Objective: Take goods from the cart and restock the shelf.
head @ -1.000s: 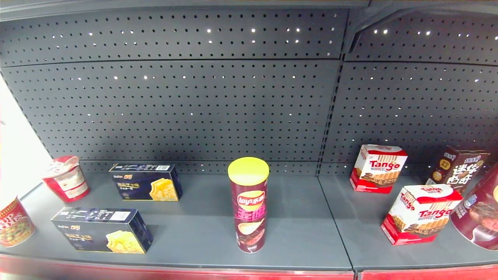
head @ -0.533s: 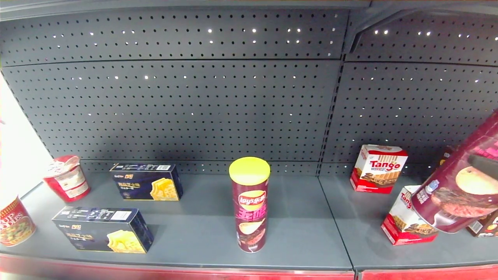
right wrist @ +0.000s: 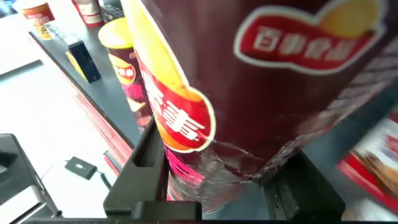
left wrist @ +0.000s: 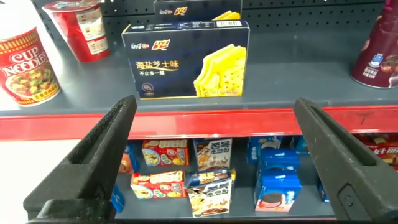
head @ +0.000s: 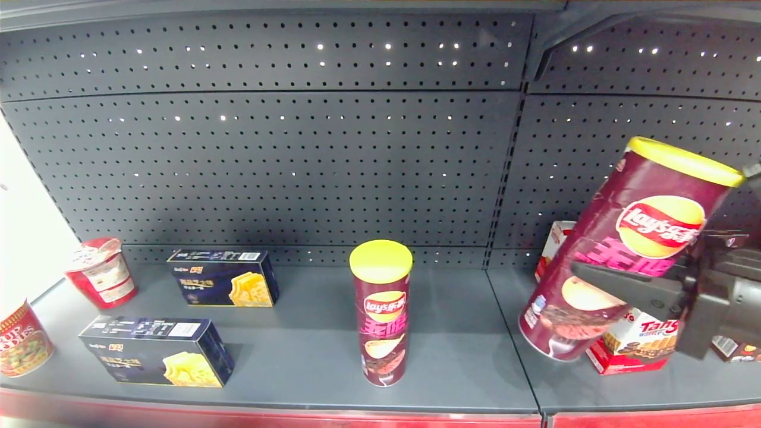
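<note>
A maroon chip can [head: 624, 249] with a yellow lid hangs tilted above the right part of the grey shelf [head: 452, 368], and my right gripper [head: 654, 279] is shut on its middle. In the right wrist view the same chip can [right wrist: 267, 93] sits between the dark fingers [right wrist: 146, 162]. A second, matching can [head: 381, 312] stands upright at the shelf's middle. My left gripper [left wrist: 214, 155] is open and empty, low in front of the shelf's red front edge [left wrist: 205, 121], facing a dark blue cracker box [left wrist: 186, 59].
Two dark blue cracker boxes [head: 157, 351] [head: 223, 277] and two noodle cups [head: 101, 273] [head: 21, 339] occupy the shelf's left. Red-and-white wafer boxes [head: 639, 342] sit behind the held can at right. A perforated back panel [head: 297, 160] rises behind. Lower shelves hold snack packs [left wrist: 211, 183].
My right gripper has come into the head view and moved left with the chip can, which has swung from lying low at the right edge to nearly upright, hiding the wafer boxes.
</note>
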